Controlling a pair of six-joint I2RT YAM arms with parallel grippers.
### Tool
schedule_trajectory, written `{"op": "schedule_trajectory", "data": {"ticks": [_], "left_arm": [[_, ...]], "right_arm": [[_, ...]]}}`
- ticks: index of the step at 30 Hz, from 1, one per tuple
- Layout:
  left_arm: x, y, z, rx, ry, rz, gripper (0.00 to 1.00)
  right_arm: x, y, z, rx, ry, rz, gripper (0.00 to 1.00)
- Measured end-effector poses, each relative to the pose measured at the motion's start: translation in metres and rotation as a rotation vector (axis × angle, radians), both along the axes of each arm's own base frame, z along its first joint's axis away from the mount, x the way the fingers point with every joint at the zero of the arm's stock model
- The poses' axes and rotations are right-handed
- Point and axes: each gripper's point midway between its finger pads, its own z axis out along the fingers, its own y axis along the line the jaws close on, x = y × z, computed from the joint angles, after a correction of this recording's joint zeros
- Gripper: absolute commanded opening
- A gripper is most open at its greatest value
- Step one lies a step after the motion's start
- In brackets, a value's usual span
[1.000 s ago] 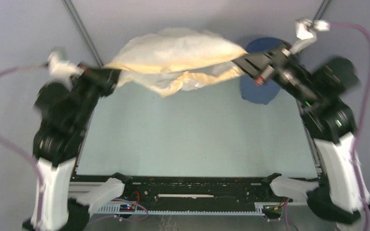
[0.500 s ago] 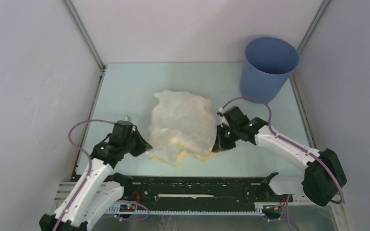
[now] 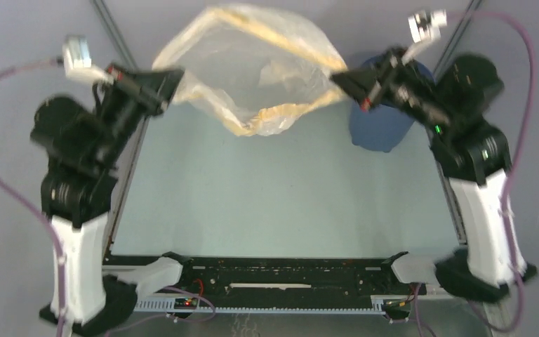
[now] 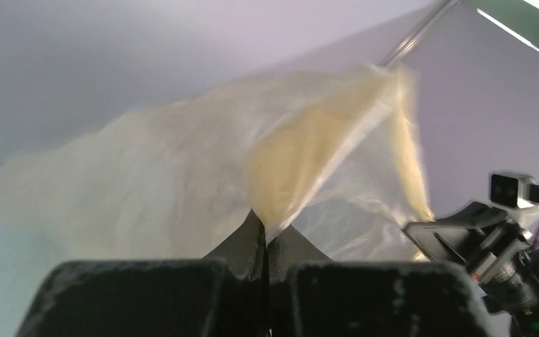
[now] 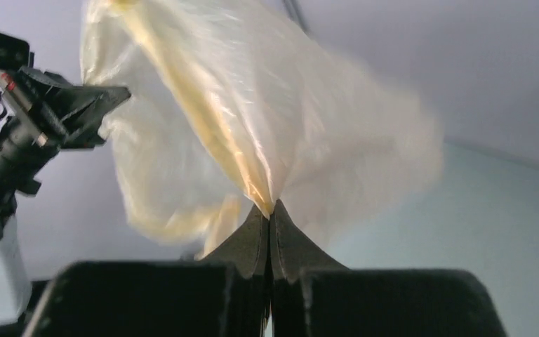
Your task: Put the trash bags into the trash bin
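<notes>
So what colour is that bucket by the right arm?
The bin is blue, clearest in the top external view.

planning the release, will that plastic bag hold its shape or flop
Likely floppy: the trash bag sags between the left gripper and right gripper. Probably very light, since it looks like thin, translucent, crinkled film.

Pale grey walls (image 3: 7, 28), light green tabletop (image 3: 288, 196), dark corner struts (image 3: 101, 10)

Overhead view from near side, wrist views close-up, facing each other across trash bag (image 3: 253, 63)
</notes>
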Motion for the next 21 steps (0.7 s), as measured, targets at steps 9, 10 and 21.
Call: {"op": "schedule_trajectory", "data": {"ticks": [9, 10, 21], "left_arm": [[-0.010, 0.011, -0.364, 0.040, 0.540, 0.073, 0.00], [-0.022, 0.008, -0.434, 0.080, 0.727, 0.059, 0.00], [0.028, 0.008, -0.303, 0.170, 0.600, 0.080, 0.00]], "right_arm": [[-0.053, 0.012, -0.307, -0.157, 0.486, 0.098, 0.00], [-0.062, 0.019, -0.355, -0.236, 0.590, 0.111, 0.00], [0.008, 0.034, -0.278, -0.306, 0.519, 0.004, 0.00]]}}
